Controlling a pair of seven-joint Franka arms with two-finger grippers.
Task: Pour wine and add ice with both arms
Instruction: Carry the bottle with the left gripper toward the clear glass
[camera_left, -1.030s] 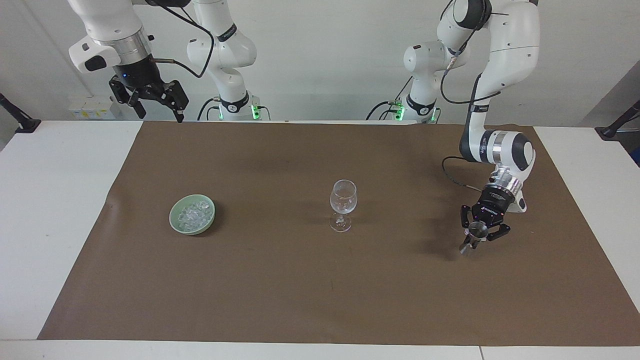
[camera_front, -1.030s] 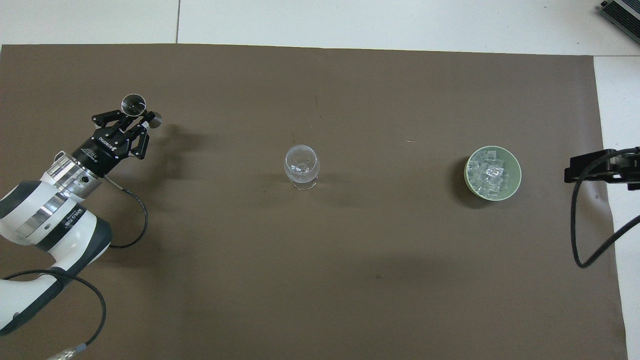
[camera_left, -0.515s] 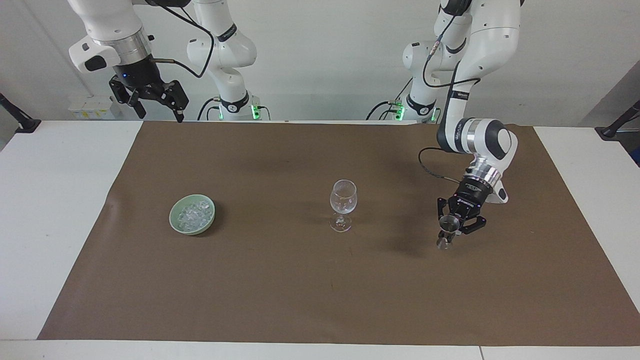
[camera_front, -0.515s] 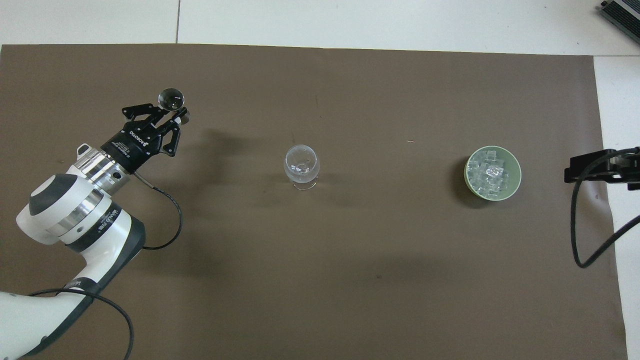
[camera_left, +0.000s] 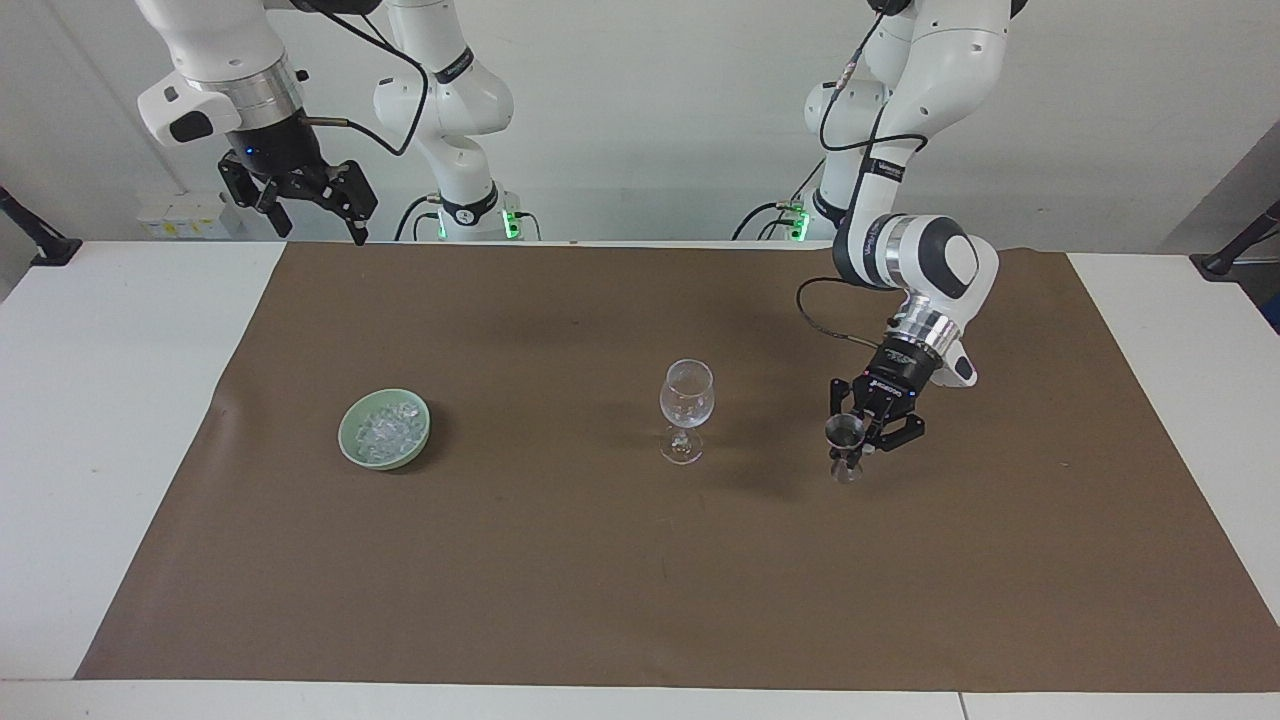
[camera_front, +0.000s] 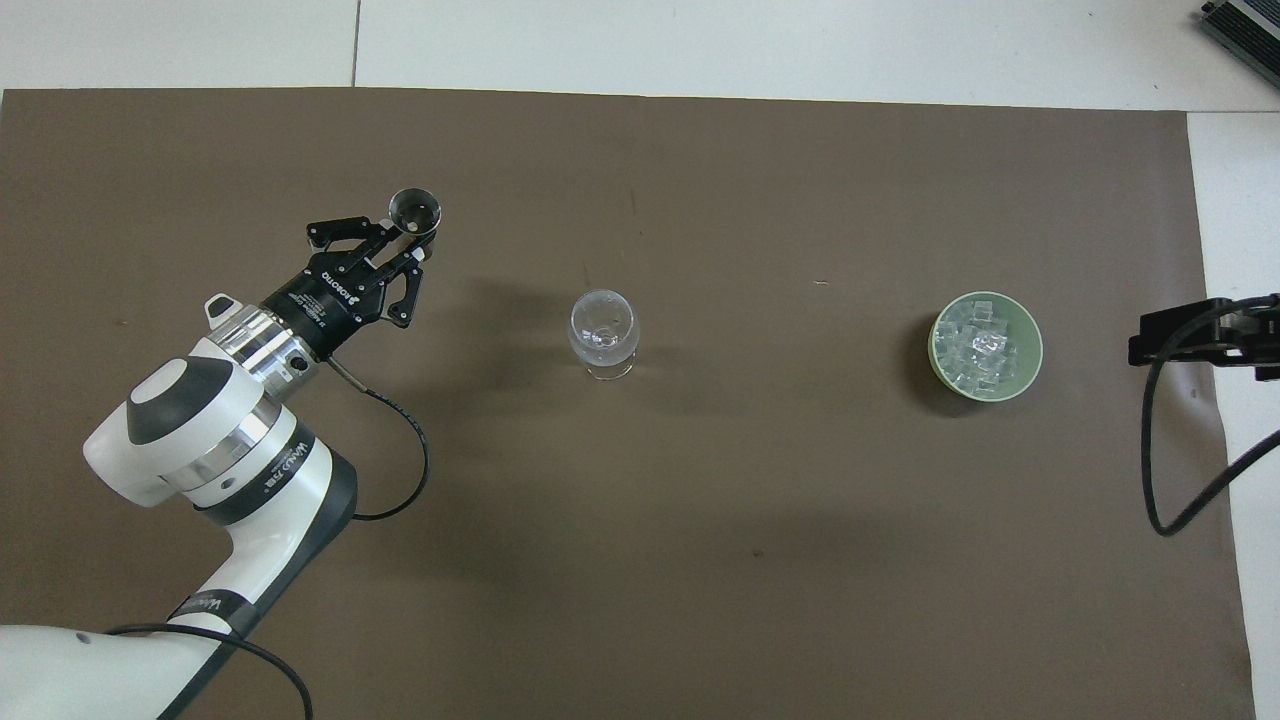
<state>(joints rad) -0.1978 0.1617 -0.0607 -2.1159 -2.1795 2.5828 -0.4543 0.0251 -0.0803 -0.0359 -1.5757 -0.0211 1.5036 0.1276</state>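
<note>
A clear stemmed wine glass (camera_left: 687, 395) (camera_front: 603, 328) stands upright mid-table. My left gripper (camera_left: 853, 441) (camera_front: 405, 241) hangs well above the mat beside it, toward the left arm's end, shut on a small metal jigger (camera_left: 845, 433) (camera_front: 414, 209) held upright. The wine is out of view; I cannot make out what the jigger holds. Ice (camera_left: 388, 428) (camera_front: 982, 345) fills a green bowl (camera_left: 375, 458) (camera_front: 1036, 350) toward the right arm's end. My right gripper (camera_left: 318, 222) (camera_front: 1165, 340) waits high over that end's table edge, open and empty.
A brown mat (camera_left: 600, 600) (camera_front: 700, 560) covers most of the white table (camera_left: 100, 400). The glass, the bowl and the jigger are the only things over it. A black cable (camera_front: 1160, 480) hangs from the right arm.
My left arm has carried the jigger sideways toward the wine glass, closing much of the gap. The right arm, the glass and the bowl have not moved.
</note>
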